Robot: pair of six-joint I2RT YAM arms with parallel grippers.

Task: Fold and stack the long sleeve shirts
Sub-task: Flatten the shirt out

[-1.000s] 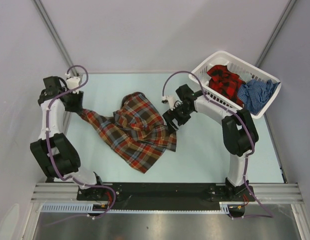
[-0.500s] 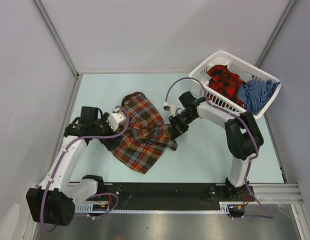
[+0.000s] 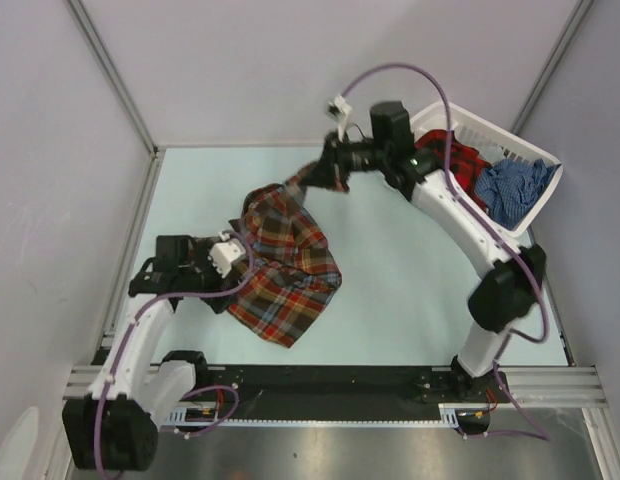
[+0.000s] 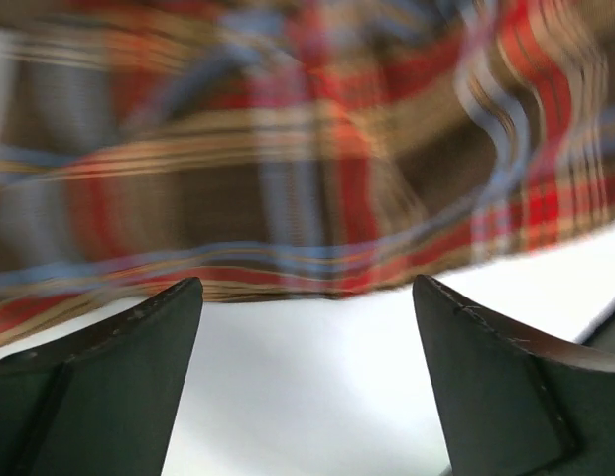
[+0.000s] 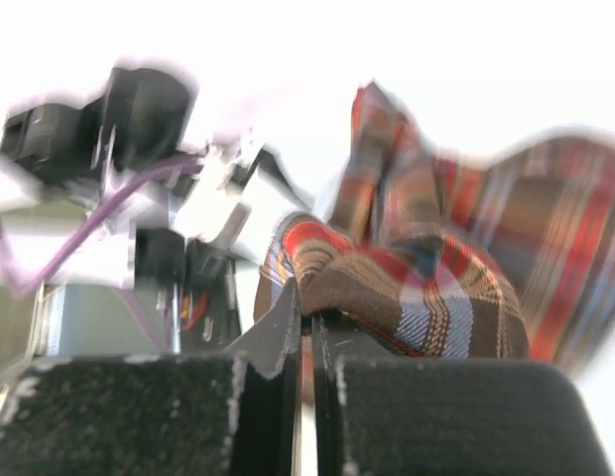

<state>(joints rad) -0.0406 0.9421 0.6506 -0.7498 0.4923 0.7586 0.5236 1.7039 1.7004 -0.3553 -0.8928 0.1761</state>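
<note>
Right gripper [image 5: 309,302] clamps 1 corner of the brown plaid shirt [image 3: 285,265]; left gripper [image 4: 306,288] open, hem just ahead. Thin pinch could slip.

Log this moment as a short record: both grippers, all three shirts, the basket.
left gripper: open, at the brown plaid shirt's edge, gripping nothing
right gripper: shut on a raised end of that shirt
brown plaid shirt: crumpled on the table, unfolded
red shirt: in the basket
blue shirt: in the basket, beside the red one
</note>
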